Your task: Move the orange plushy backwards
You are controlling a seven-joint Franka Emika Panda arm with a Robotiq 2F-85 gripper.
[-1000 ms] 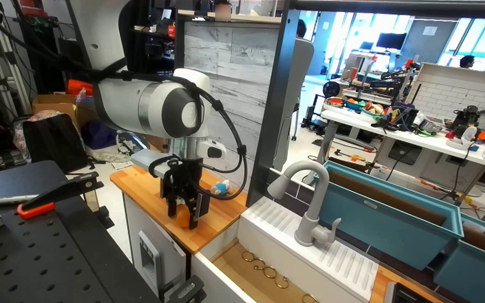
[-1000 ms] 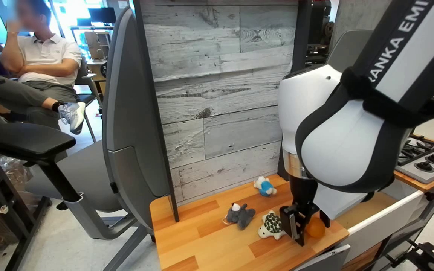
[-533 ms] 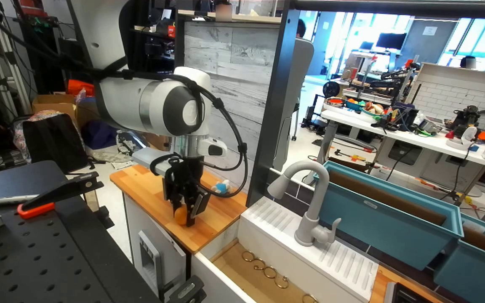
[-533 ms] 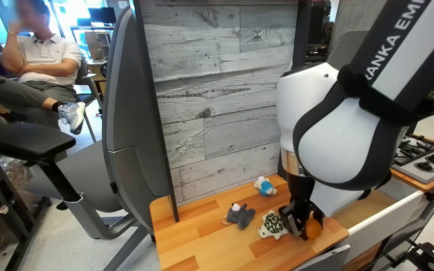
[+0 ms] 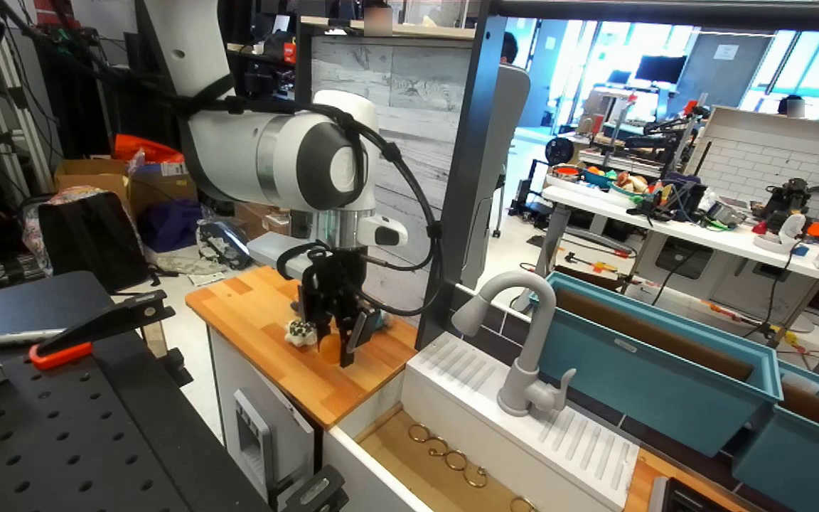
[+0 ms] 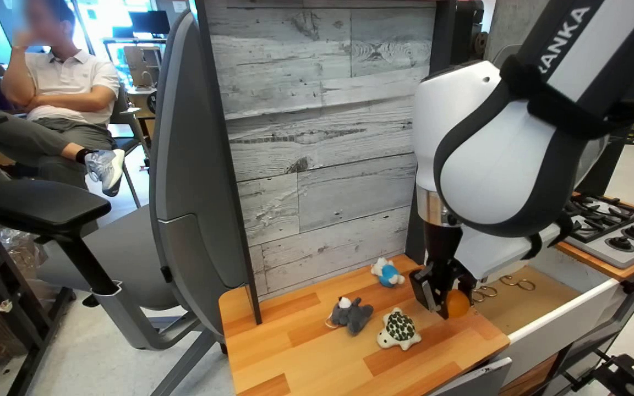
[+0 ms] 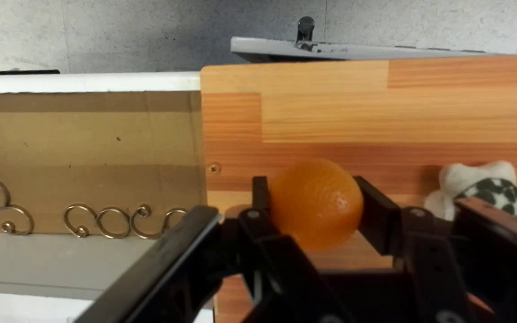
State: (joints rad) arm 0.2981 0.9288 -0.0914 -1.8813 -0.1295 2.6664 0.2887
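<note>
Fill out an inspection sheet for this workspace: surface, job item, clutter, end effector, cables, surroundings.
Surface: wooden counter, mixed light and dark strips; screw head near the edge.
Job item: orange plushy held, apparently lifted.
Clutter: turtle toy, grey toy and blue-and-white toy on the counter; curled metal hooks in the open recess beside it.
End effector: closed on the orange plushy.
Cables: black cable strapped along the arm, with a hanging loop.
Surroundings: seated person, grey chair, faucet.
</note>
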